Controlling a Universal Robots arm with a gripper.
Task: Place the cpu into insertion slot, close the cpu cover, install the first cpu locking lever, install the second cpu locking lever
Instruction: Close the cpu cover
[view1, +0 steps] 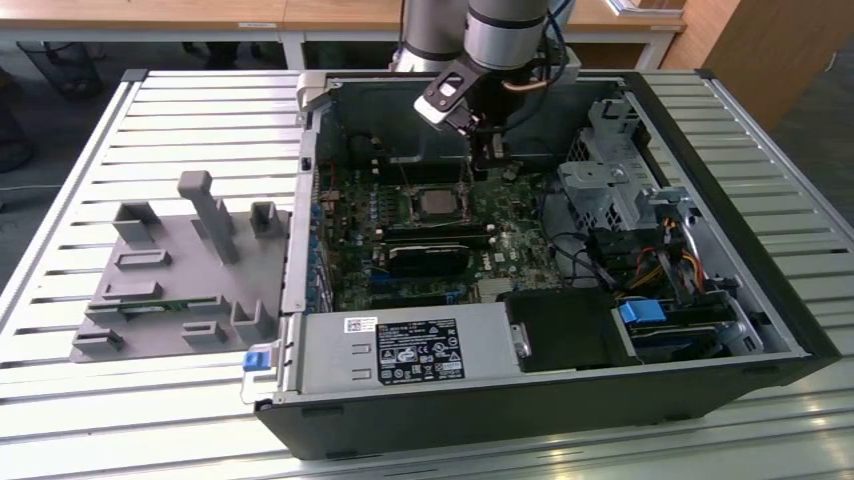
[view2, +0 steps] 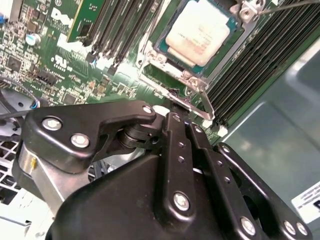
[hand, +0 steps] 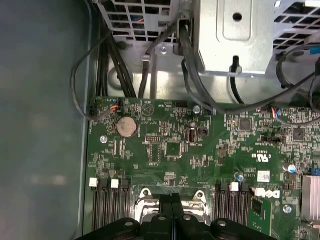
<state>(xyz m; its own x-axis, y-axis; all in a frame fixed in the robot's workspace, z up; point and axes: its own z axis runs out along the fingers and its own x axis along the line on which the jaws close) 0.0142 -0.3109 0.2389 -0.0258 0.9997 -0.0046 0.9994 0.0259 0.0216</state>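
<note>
1. The cpu (view2: 197, 31), a small flat square chip with a silvery-beige metal face, lies flat in the insertion slot (view1: 414, 203), the small square socket on the green circuit board (view2: 80, 75).
2. The cpu cover (view2: 175, 67), a thin silver metal frame with a large window, stands raised at the socket's side nearest the gripper, and the chip lies uncovered.
3. This frame runs along the near edge of the socket in the second wrist view. A thin metal rod (view2: 292, 5) crosses beyond the far corner of the socket.
4. The black gripper (view2: 176, 111) stands just beside the socket, its tips down at the raised cpu cover. Its 2 fingers (view2: 170, 135) are drawn together with almost no gap. I cannot tell whether the tips touch the cover.
5. In the first wrist view the gripper (hand: 172, 200) covers the middle of the socket.
6. Long black memory slots (view2: 250, 65) run on both sides of the socket.
7. A round silver coin battery (hand: 126, 127) sits further out on the board, well apart from the socket.
8. From where I stand, the board lies inside an open black computer case (view1: 534, 420), and the arm comes down into it from the far side.
9. The case rests on a slatted metal table (view1: 134, 420), and a grey plastic fixture (view1: 174, 280) stands on the exterior view's left of it.
</note>
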